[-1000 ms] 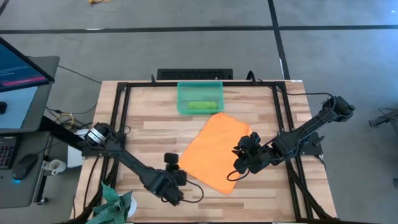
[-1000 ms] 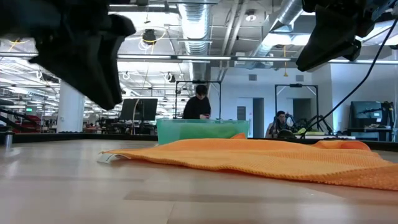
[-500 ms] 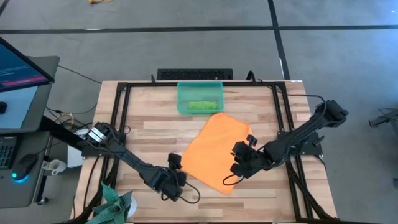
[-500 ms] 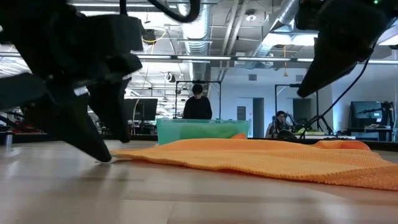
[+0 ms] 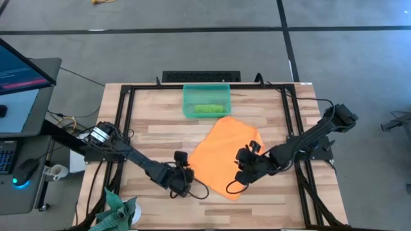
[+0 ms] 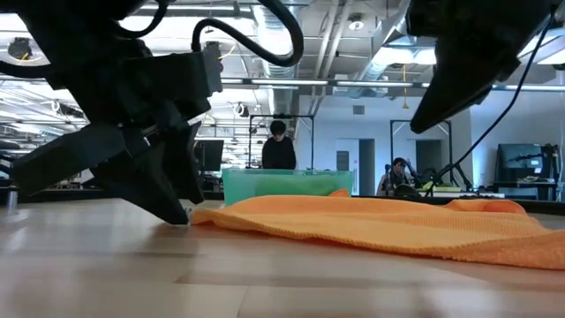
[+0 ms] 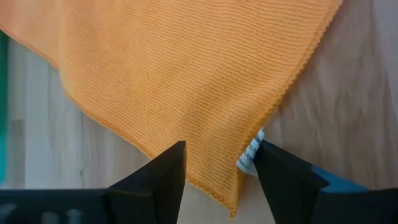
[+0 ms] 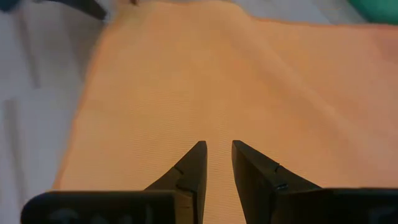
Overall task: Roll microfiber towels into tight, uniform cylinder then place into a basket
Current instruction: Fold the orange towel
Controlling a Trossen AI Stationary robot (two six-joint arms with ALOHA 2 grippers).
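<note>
An orange microfiber towel (image 5: 221, 151) lies spread flat on the wooden table, one corner toward the left. My left gripper (image 5: 186, 173) is down at the table, open, its two fingers on either side of that corner (image 7: 230, 205) and its white tag (image 7: 250, 155). My right gripper (image 5: 239, 176) hangs clear above the towel's near right part (image 8: 236, 74), open by a narrow gap with nothing in it. The teal basket (image 5: 189, 102) stands at the far edge with a rolled lime green towel (image 5: 209, 110) inside. My left gripper slants down from the table's left, its fingertips (image 6: 177, 215) at table height beside the towel's left corner (image 6: 201, 216). The corner lies flat between the open fingers. Whether a finger touches the cloth or its tag, I cannot tell.
A darker teal-green cloth (image 5: 119, 212) lies at the table's near left corner. Black frame rails (image 5: 125, 122) run along the table's sides. A desk with a monitor (image 5: 22, 70) stands left of the table. People (image 6: 281, 146) are in the room behind.
My left gripper has come down to the table, opened, and moved toward the far right up to the towel's left corner. My right gripper has sunk a little over the towel and rolled slightly. The towel's left corner has shifted in a little to the right.
</note>
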